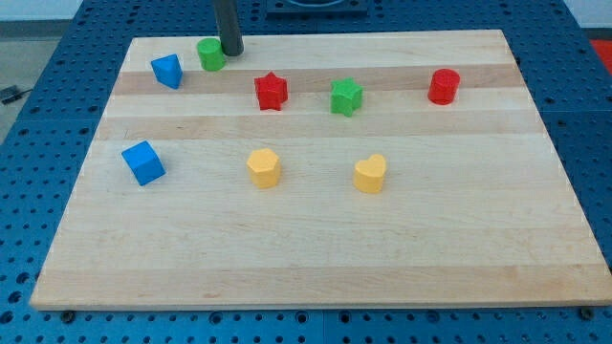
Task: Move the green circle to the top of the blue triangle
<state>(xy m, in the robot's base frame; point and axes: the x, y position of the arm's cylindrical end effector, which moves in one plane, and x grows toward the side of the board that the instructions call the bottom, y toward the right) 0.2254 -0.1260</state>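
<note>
The green circle [210, 53] is a short green cylinder near the board's top edge, at the upper left. The blue triangle [167, 71] lies just to its lower left, a small gap apart. My tip [230, 51] stands right against the green circle's right side, touching or nearly touching it. The rod rises out of the view's top.
A red star [271, 92], a green star [346, 96] and a red cylinder [444, 86] lie in a row to the right. A blue cube [143, 162], a yellow hexagon-like block [264, 167] and a yellow heart [370, 174] lie lower down. The wooden board's top edge [382, 34] is close behind the circle.
</note>
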